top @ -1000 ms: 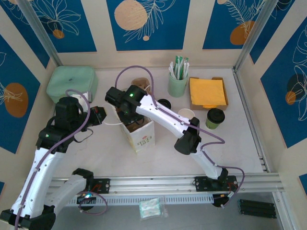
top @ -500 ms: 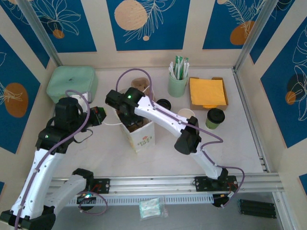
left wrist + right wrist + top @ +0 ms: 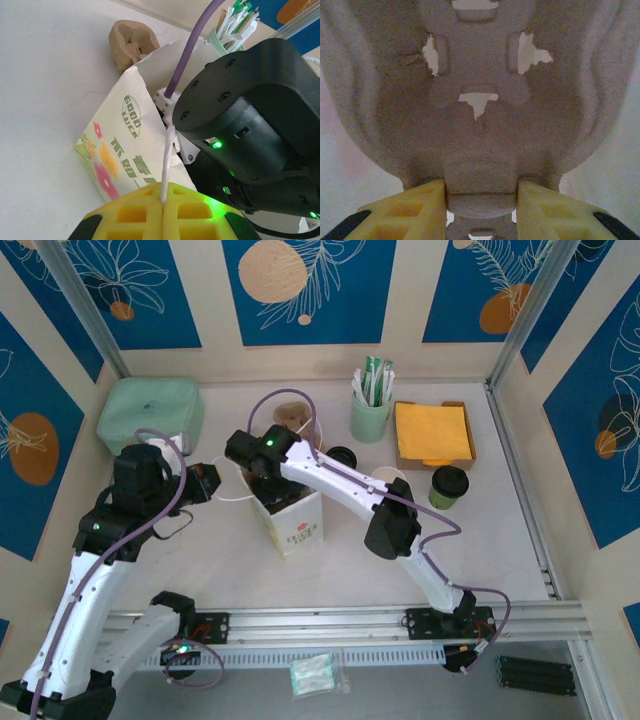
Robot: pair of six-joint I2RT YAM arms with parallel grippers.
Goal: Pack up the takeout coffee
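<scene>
The takeout coffee (image 3: pixel 449 486), a short cup with an olive-green band and a black lid, stands at the right of the table, apart from both grippers. A white paper bag (image 3: pixel 295 525) with flower print stands upright in the middle. My left gripper (image 3: pixel 212 483) is shut on the bag's white twisted handle (image 3: pixel 167 155), pulling it to the left. My right gripper (image 3: pixel 272 490) reaches down into the bag's mouth. Its yellow fingers (image 3: pixel 415 207) are part open around the edge of a brown pulp cup carrier (image 3: pixel 480 125) inside the bag.
A lidless paper cup (image 3: pixel 388 480) stands left of the coffee. A mint-green cup of sachets (image 3: pixel 371 405) and a tray of orange napkins (image 3: pixel 433 433) are at the back right. Another brown pulp carrier (image 3: pixel 293 417) lies behind the bag, with a mint-green box (image 3: pixel 150 415) at the back left.
My right wrist has shifted slightly right and lower over the bag's mouth. The left arm and the handle have stayed put.
</scene>
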